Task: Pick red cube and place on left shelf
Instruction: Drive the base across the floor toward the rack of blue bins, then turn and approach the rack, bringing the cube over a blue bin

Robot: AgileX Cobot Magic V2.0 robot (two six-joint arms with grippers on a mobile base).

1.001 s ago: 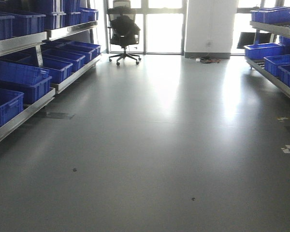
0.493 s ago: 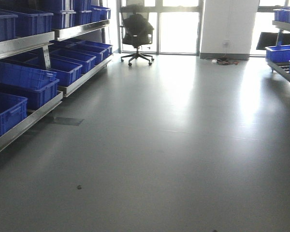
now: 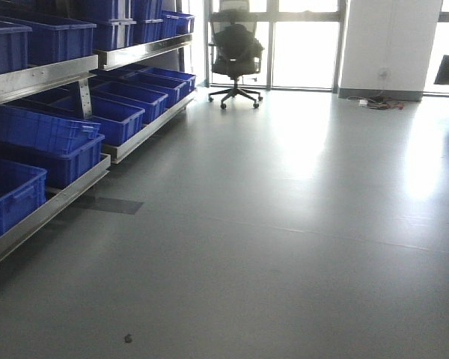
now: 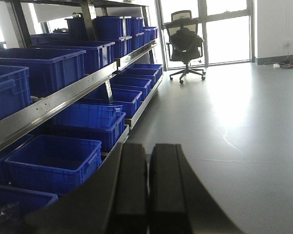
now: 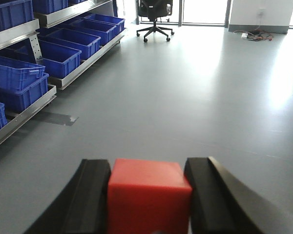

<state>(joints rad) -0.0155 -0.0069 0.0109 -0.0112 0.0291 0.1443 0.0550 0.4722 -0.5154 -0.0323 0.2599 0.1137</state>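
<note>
Chair (image 3: pixel 236 56) sits further right in front view than before, left shelf (image 3: pixel 45 75) nearer. Right gripper (image 5: pixel 147 195) clamps red cube (image 5: pixel 146 178) over near floor (image 5: pixel 185 97), shelf far left. Left gripper (image 4: pixel 147 185) closed, 2 pads together.

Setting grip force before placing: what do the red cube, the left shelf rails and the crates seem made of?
Red cube: likely plastic or foam; matte, uniform colour. Left shelf rails: bare metal, probably steel; silvery sheen, perforated upright. Crates: moulded plastic; blue, ribbed rims.
</note>
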